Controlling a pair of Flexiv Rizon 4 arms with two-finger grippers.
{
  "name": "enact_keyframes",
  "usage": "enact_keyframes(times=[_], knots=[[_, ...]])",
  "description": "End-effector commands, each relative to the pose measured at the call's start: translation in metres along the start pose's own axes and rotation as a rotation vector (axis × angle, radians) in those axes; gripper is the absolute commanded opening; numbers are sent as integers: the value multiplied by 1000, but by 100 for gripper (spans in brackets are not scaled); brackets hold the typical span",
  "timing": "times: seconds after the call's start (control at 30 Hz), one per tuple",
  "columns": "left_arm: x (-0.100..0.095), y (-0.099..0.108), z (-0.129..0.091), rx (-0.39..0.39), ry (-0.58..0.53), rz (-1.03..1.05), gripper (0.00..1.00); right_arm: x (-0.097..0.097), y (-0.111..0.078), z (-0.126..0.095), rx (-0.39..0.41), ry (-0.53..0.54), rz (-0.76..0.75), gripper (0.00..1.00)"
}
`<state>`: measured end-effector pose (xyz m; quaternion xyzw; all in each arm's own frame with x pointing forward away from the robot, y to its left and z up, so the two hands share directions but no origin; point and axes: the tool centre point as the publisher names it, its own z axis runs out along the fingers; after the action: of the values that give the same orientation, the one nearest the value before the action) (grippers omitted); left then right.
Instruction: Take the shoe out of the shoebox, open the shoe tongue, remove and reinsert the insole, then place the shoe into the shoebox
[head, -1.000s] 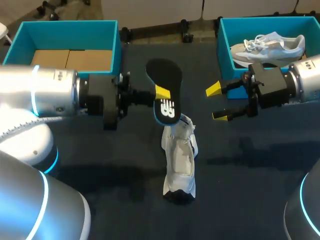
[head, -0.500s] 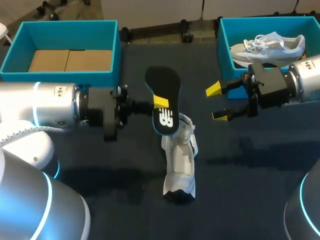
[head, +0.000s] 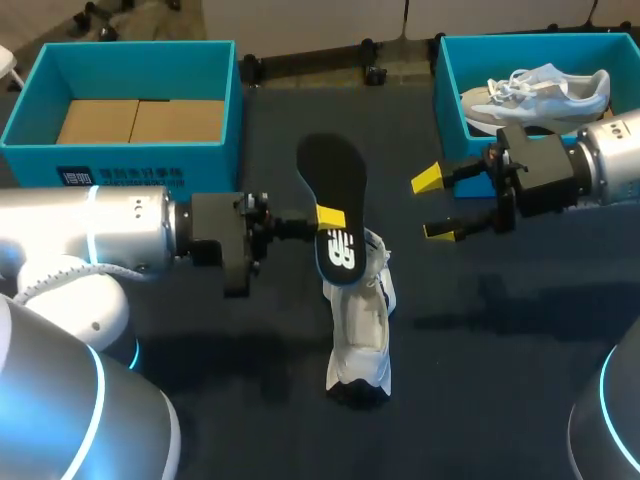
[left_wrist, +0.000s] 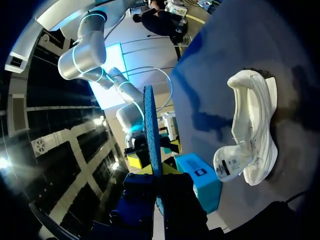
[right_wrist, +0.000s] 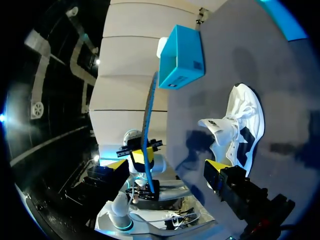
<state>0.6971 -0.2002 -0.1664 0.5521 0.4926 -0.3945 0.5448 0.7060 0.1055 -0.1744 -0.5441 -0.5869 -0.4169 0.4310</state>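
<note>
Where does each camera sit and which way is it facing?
Head view: above and behind the robot, looking down on the table; both arms enter from the sides, left fingers gripping the insole, right fingers open.
Left wrist view: on the left wrist, looking along its fingers past the edge-on insole to the white shoe.
Right wrist view: on the right wrist, looking across the table at the held insole; both of its yellow fingertips show.
Shared: all show insole and shoe.

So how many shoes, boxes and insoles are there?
shoes: 2
boxes: 2
insole: 1
total: 5
</note>
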Motion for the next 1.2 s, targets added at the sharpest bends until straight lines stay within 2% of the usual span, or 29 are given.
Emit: enact_keyframes(times=[0.03, 0.43, 0.83, 1.2], knots=[[7, 4, 11, 6, -4, 7, 0, 1, 11, 12, 9, -9, -17, 100], [8, -4, 24, 22, -2, 32, 0, 1, 25, 21, -4, 12, -63, 100], [10, -13, 29, 14, 14, 56, 0, 0, 32, 26, 3, 28, -87, 100], [13, -13, 31, -17, 18, 67, 0, 0, 34, 30, 7, 40, -100, 100]])
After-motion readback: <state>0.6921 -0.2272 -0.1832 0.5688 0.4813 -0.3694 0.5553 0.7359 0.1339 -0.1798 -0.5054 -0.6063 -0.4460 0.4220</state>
